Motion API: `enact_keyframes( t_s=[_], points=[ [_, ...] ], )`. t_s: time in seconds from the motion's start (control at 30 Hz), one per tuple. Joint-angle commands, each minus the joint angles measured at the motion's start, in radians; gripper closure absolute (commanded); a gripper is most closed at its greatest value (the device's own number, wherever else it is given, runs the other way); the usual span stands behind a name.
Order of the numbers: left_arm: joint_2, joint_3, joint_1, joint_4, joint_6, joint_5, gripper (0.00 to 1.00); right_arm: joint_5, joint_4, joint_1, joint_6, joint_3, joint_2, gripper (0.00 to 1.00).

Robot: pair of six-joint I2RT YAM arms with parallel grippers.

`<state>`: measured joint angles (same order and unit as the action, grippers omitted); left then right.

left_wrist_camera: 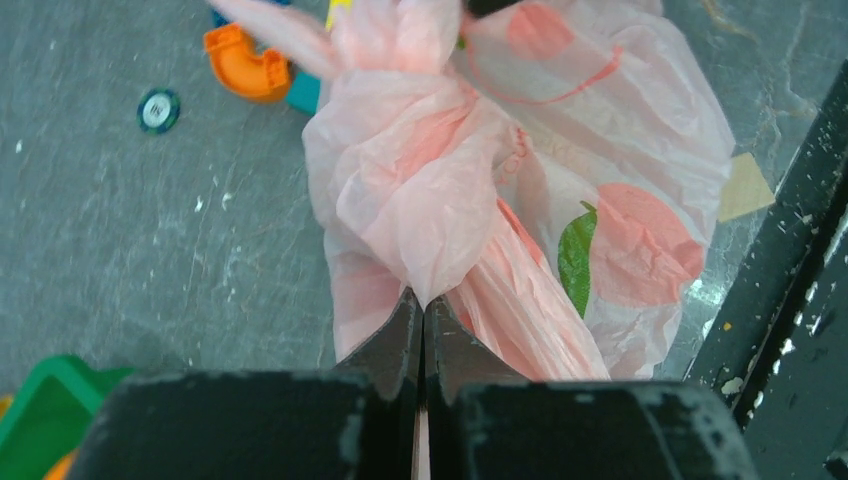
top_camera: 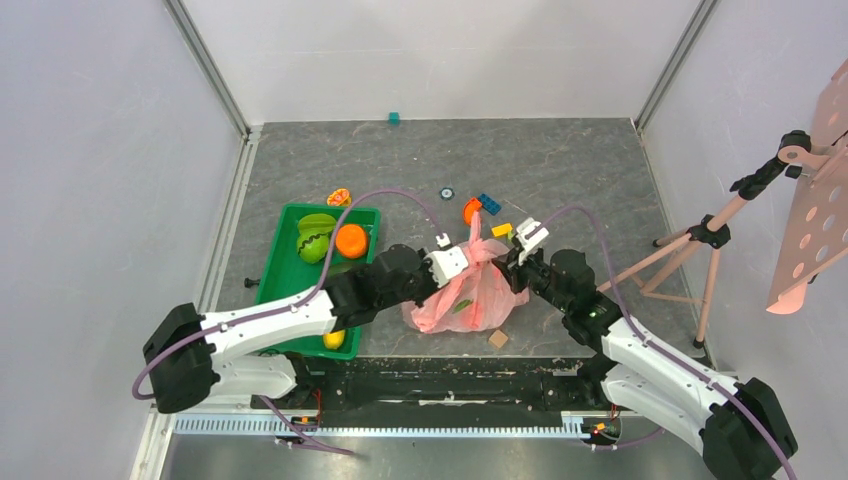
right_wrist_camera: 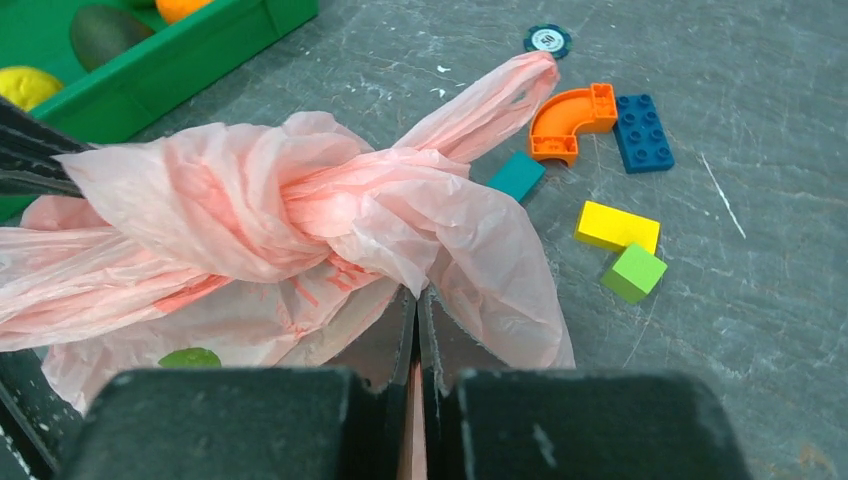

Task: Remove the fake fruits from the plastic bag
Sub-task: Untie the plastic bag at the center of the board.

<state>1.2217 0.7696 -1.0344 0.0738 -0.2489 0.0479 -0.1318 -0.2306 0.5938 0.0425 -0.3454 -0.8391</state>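
Observation:
The pink plastic bag (top_camera: 470,298) lies on the grey table between both arms, its handles tied in a knot. My left gripper (top_camera: 470,257) is shut on a fold of the bag (left_wrist_camera: 430,190) at the knot's left side; its tips (left_wrist_camera: 422,300) pinch the film. My right gripper (top_camera: 508,262) is shut on the bag (right_wrist_camera: 280,210) from the right; its tips (right_wrist_camera: 415,293) pinch another fold. The fake fruits are in the green tray. Reddish and green patches show on the film; they are print.
A green tray (top_camera: 290,290) to the left holds an orange ball (top_camera: 351,240), a green fruit (top_camera: 315,238) and a yellow fruit (top_camera: 334,340). Toy bricks (right_wrist_camera: 617,226) and a chip (right_wrist_camera: 547,39) lie behind the bag. A pink tripod (top_camera: 700,250) stands at the right.

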Motion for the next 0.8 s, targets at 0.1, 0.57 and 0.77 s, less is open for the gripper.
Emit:
enact_keyframes(
  t_s=[0.1,0.57,0.77],
  points=[
    [-0.161,-0.161,0.009,-0.213,0.282,0.344,0.98,0.295,-0.012,0.001,-0.251,-0.008,0.028,1.0],
    [-0.408,-0.367,0.015,-0.223,0.526,0.54,0.98,0.491,0.044,0.0,-0.777,0.116,0.225,1.0],
    [-0.398,-0.36,0.015,-0.238,0.448,0.455,0.98,0.366,-0.04,0.0,-0.467,0.12,0.258,0.77]
  ],
)
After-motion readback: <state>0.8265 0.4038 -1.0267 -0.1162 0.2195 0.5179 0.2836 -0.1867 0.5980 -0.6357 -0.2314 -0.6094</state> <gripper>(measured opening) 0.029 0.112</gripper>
